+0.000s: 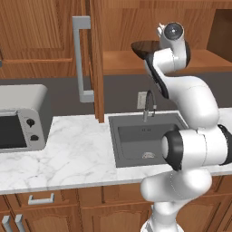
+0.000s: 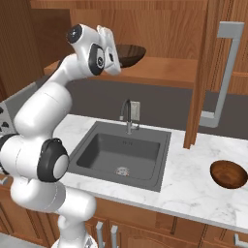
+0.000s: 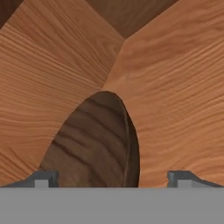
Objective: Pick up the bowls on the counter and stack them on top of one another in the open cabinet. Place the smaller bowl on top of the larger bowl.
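Up on the open cabinet point(image 2: 193, 72) shelf sat the larger bowl point(image 2: 131, 54), dark and streaky-grained, partly hidden behind the arm's wrist. Around it the pincer point(image 3: 113, 178) stood released, tips wide apart and cut off low. The smaller bowl point(image 2: 228, 174), glossy reddish-brown, rested on the marble tabletop point(image 2: 193, 186).

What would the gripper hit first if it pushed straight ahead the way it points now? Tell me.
Most likely the larger bowl. The gripper is open, its fingertips standing either side of the dark bowl lying right ahead on the open cabinet shelf. Past the bowl comes the cabinet's wooden inside; how far off is unclear.
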Controlling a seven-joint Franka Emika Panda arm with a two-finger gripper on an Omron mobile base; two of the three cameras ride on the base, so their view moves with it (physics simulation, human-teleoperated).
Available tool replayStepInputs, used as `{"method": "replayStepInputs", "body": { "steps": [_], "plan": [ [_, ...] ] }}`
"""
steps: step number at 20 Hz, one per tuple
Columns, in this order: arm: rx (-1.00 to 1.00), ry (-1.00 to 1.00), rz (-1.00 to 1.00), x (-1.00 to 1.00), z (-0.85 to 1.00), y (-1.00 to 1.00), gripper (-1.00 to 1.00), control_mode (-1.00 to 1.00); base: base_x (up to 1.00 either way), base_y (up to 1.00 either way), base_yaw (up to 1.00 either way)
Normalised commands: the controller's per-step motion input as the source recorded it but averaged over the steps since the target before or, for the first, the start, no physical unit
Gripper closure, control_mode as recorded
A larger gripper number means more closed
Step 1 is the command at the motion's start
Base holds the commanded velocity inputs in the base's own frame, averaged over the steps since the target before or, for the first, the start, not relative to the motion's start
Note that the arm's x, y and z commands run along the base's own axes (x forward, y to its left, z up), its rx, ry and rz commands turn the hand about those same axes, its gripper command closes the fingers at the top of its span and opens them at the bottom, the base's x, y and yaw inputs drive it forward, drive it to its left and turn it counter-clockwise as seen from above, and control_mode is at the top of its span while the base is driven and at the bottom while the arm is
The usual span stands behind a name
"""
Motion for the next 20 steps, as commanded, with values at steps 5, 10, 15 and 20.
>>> {"method": "replayStepInputs", "body": {
  "steps": [5, 10, 15, 20],
  "plan": [
    [0.01, 0.04, 0.03, -0.23, 0.32, 0.00, -1.00, -1.00, 0.00, 0.00, 0.00],
    [0.02, 0.04, 0.04, -0.43, 0.09, 0.00, -1.00, -1.00, 0.00, 0.00, 0.00],
    [0.00, 0.00, 0.02, -0.62, -0.11, 0.07, -1.00, -1.00, 0.00, 0.00, 0.00],
    [0.00, 0.00, 0.00, -0.62, -0.10, 0.09, -1.00, -1.00, 0.00, 0.00, 0.00]
  ]
}}
